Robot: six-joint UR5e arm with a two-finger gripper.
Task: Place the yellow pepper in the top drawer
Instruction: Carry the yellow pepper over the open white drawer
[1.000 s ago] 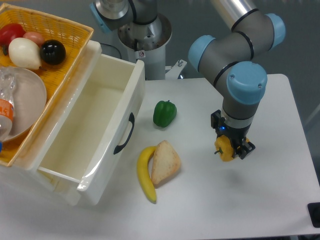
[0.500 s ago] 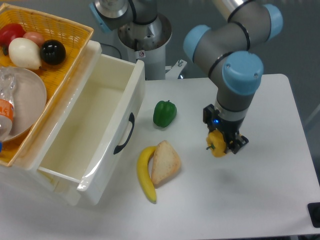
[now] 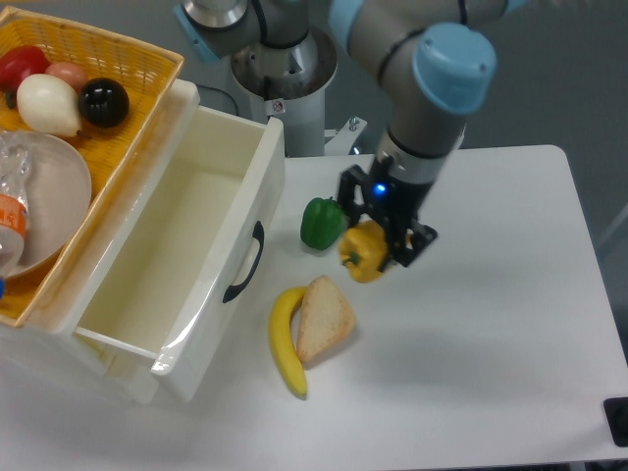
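Nearest on the white table (image 3: 510,373) lie a long yellow banana (image 3: 286,343) and a tan bread wedge (image 3: 324,317). Above them the black two-finger hand (image 3: 378,243) is clamped on the small glossy yellow pepper (image 3: 363,251), held clear of the table beside a green pepper (image 3: 322,222). The deep cream-white plastic drawer (image 3: 211,294) stands open at left.

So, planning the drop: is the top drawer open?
Open. The top drawer is pulled out, its bare white interior visible and nothing in it.

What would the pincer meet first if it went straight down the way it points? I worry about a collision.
Probably the bare table just right of the bread slice. The pincer points down, shut on the yellow pepper, so the pepper would touch first. Depth is unclear.
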